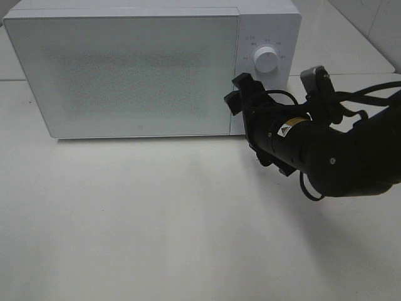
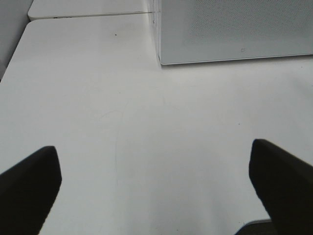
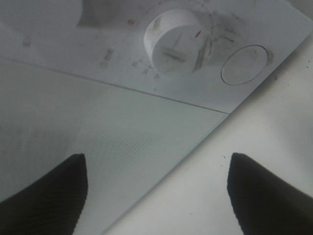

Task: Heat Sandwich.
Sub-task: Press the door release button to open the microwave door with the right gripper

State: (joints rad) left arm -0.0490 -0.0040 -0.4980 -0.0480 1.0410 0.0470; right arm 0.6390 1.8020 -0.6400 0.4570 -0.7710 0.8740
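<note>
The sandwich is out of view in all three views. The white microwave (image 1: 125,69) stands at the back of the table with its door shut. My right gripper (image 1: 237,93) is open at the door's right edge, just below the round dial (image 1: 265,61). In the right wrist view its fingers (image 3: 44,196) spread wide in front of the door (image 3: 73,127) and the control panel, with nothing between them, under the dial (image 3: 176,41). My left gripper (image 2: 155,191) is open over bare table, with nothing held, facing the microwave's lower left corner (image 2: 161,61).
A round push button (image 3: 244,64) sits beside the dial on the control panel. The white table (image 1: 156,219) stretches in front of the microwave. A seam to a second tabletop (image 2: 88,14) runs behind the microwave's left side.
</note>
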